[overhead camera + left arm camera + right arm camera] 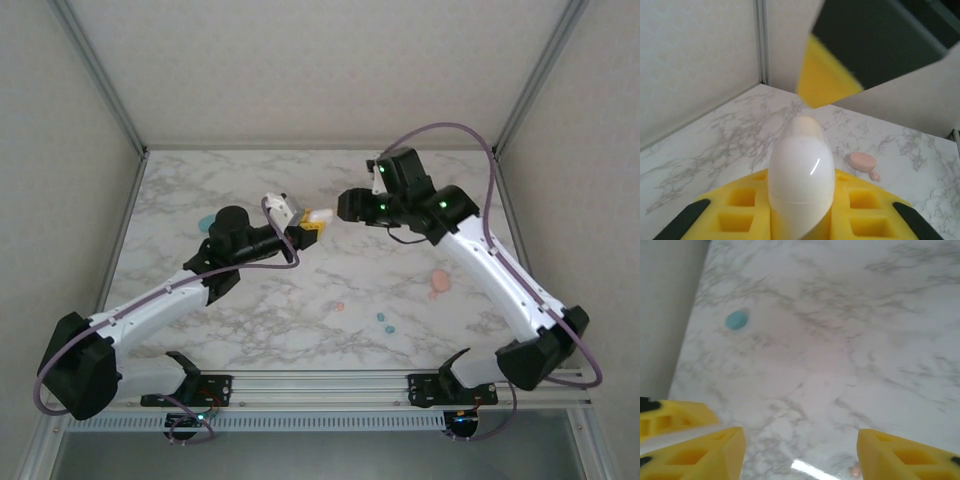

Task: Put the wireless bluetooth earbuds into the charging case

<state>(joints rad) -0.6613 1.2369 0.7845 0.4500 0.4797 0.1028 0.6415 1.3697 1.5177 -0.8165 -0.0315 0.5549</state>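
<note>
item 1: my left gripper, clamped on the white charging case. the case is gripped at its lower end between my yellow fingers and held above the marble table.
item 2: my right gripper, jaws apart with nothing between them, hovering just beside the white case.
item 3: pink case, lying on the table to the right, with a small pink earbud just beside it.
item 4: second pink earbud and two teal earbuds, loose on the table towards the front.
item 5: teal case, flat on the table near the left wall.
</note>
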